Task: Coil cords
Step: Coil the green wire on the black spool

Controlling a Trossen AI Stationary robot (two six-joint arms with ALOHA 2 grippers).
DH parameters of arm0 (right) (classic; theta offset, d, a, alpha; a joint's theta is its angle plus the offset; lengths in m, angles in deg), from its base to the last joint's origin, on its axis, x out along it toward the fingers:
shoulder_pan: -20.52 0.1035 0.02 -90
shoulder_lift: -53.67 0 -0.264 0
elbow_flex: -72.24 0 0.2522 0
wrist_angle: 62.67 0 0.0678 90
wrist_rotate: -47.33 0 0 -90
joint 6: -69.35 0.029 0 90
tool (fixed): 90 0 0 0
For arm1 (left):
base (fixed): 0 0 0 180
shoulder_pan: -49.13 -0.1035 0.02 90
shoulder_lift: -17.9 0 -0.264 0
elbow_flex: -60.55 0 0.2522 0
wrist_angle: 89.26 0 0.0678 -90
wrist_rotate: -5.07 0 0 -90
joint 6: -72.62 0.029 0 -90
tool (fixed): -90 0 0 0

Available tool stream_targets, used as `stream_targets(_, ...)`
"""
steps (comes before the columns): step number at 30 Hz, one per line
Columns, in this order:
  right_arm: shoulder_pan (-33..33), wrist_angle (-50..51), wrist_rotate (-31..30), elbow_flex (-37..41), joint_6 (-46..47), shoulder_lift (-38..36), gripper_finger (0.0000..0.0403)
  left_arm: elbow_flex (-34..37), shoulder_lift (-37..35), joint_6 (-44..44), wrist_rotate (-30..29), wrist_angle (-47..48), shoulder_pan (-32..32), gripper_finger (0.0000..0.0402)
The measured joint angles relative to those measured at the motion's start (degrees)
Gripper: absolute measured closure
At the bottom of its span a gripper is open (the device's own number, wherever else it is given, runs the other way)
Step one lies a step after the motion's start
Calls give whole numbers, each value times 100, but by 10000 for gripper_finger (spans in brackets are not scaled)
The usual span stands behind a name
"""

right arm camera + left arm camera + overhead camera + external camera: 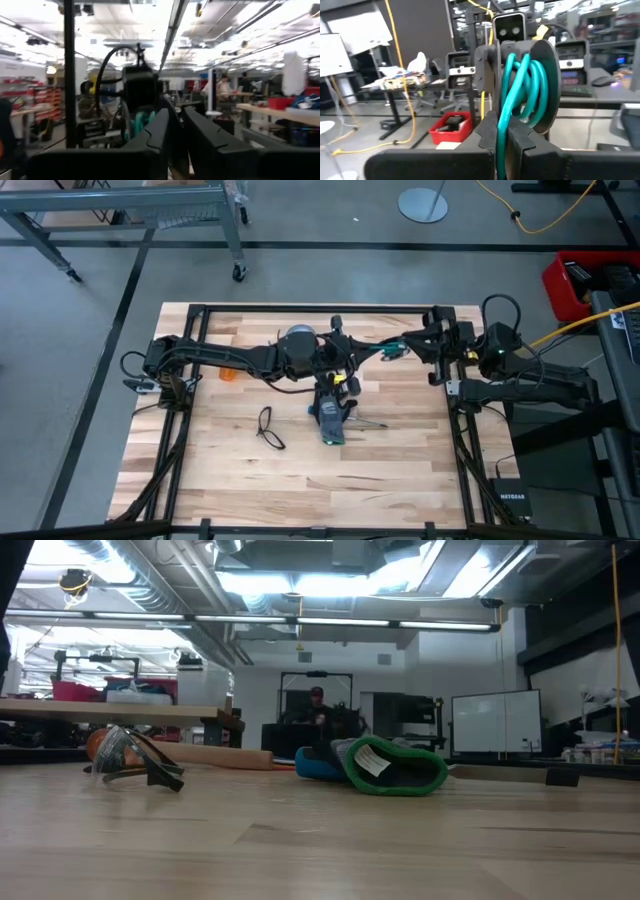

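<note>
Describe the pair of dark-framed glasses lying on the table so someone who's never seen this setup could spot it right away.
Start at the wooden table and find the black and green glove lying near its middle. Just to the glove's left, toward the left arm's side, lies the pair of glasses, a thin dark frame on the bare wood. Unlike the bulky glove, it is only a slim open outline.

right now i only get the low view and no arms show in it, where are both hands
Observer: Raised over the table, the left hand meets the right hand nose to nose.
Operator: left one holding anything
Observer: Yes, it is shut on the teal cord, which is wound on a black reel.
Operator: and the glasses
Observer: The pair of dark-framed glasses lies on the wood, left of the glove and apart from it, with neither hand near.
</note>
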Motion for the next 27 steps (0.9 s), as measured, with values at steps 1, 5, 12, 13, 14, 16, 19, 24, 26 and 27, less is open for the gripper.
stream_targets(1,0,-5,-69,0,-12,-28,339,0,-6,33,-53,0,-2,400)
stream_targets(5,0,1,-242,0,-45,-210,333,4,-109,112,-126,22,-7,401)
stream_targets(12,0,63,-305,0,-451,-782,332,2,-479,92,-401,678,-4,401)
stream_targets(13,0,107,-305,0,-456,-871,332,2,-560,72,-462,867,-4,401)
stream_targets(14,0,166,-305,0,-457,-962,332,2,-650,19,-533,1115,-1,401)
stream_targets(16,0,357,-305,-2,-461,-1136,332,2,-883,-126,-735,1644,7,401)
stream_targets(19,0,793,-305,-2,-467,-1397,332,2,-1308,-596,-853,2630,6,401)
stream_targets(24,0,1359,-380,-2,-467,-1729,331,0,-2080,-1713,-853,4267,0,401)
stream_targets(26,0,1469,-474,-2,-468,-1798,331,-4,-2347,-2354,-843,4985,0,402)
stream_targets(27,0,1509,-516,-2,-469,-1822,331,-4,-2445,-2724,-789,5404,0,402)
